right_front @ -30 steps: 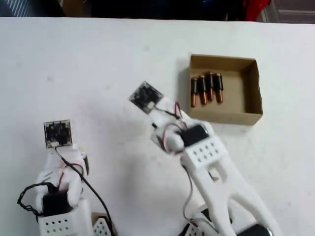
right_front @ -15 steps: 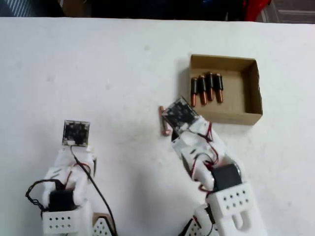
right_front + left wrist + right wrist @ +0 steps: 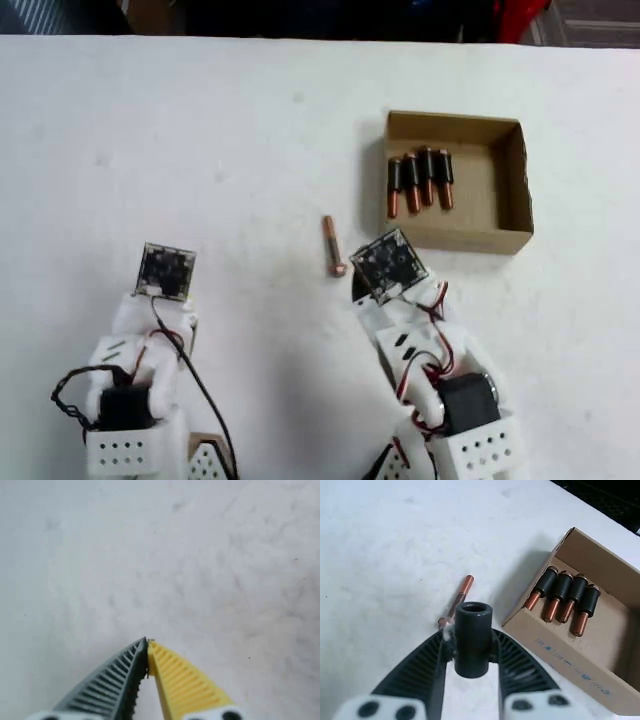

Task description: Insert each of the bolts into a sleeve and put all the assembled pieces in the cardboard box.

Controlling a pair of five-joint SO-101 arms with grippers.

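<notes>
The right jaws clench a dark sleeve upright (open end up). A loose bolt lies on the surface at eight o'clock from the cardboard box, which holds four assembled pieces. The left jaws are pressed together, empty.

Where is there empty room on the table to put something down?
The widest bare stretch of table lies left of the cardboard box, beyond the left hand. The box's right half is also free. It is crowded around the loose bolt, between the box and the right hand holding a sleeve.
</notes>
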